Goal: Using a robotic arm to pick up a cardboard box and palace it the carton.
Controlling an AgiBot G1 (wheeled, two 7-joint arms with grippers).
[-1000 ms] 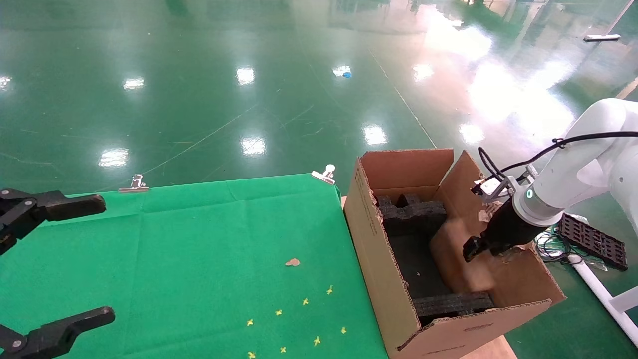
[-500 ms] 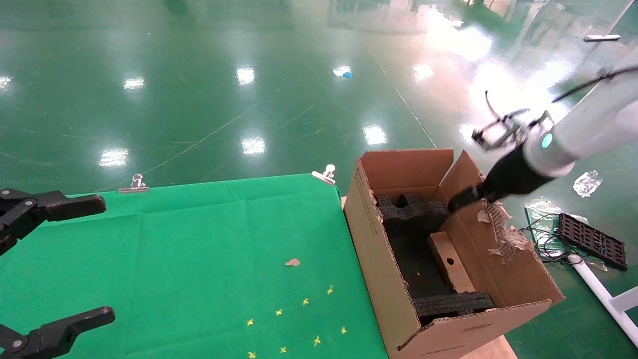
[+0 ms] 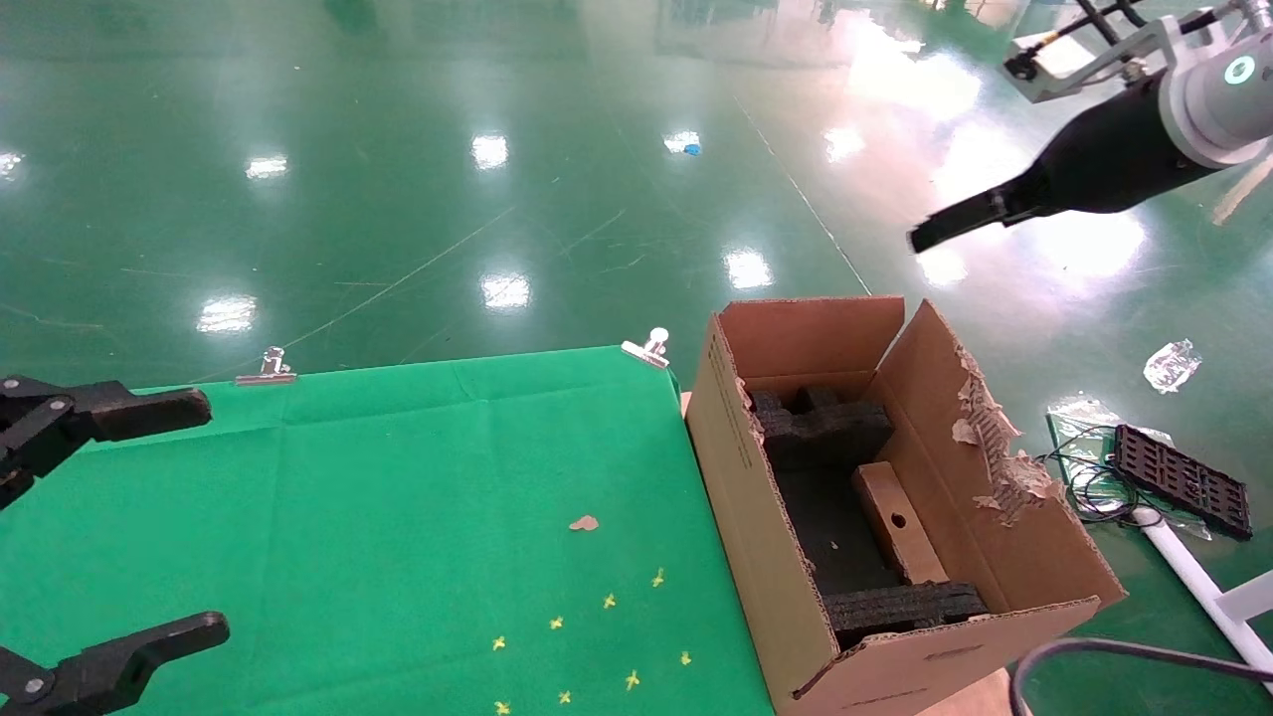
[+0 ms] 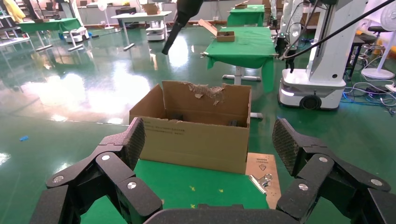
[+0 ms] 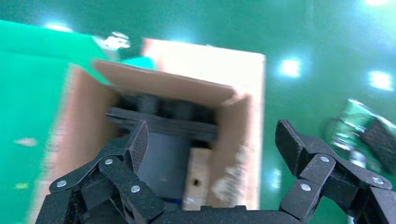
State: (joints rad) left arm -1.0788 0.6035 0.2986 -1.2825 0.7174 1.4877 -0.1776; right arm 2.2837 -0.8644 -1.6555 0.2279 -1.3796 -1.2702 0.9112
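Right gripper (image 5: 210, 154) first: jaws spread wide, nothing between them, nothing touching either finger. In the head view it hangs high above the far right corner of the carton (image 3: 756, 497), well clear of it, and only one black finger tip (image 3: 940, 227) reads there; the white robotic arm (image 3: 1218, 94) with its glowing ring runs out of the picture at the top right corner, so most of it is cut off.

The cardboard box (image 3: 898, 522) is down inside the carton, leaning tilted against the right-hand wall under the ragged torn flap (image 3: 990, 438), round hole facing up, its lower end against the near black foam block (image 3: 900, 605). Its underside is hidden. From the right wrist the box (image 5: 198, 179) shows between the fingers, blurred, partly cut off by the gripper body.

Left gripper (image 4: 210, 154): jaws also released wide, empty, parked over the left edge of the green table cloth (image 3: 398, 497), far from the carton. From its wrist camera the carton's interior is hidden behind the near wall (image 4: 194, 142).
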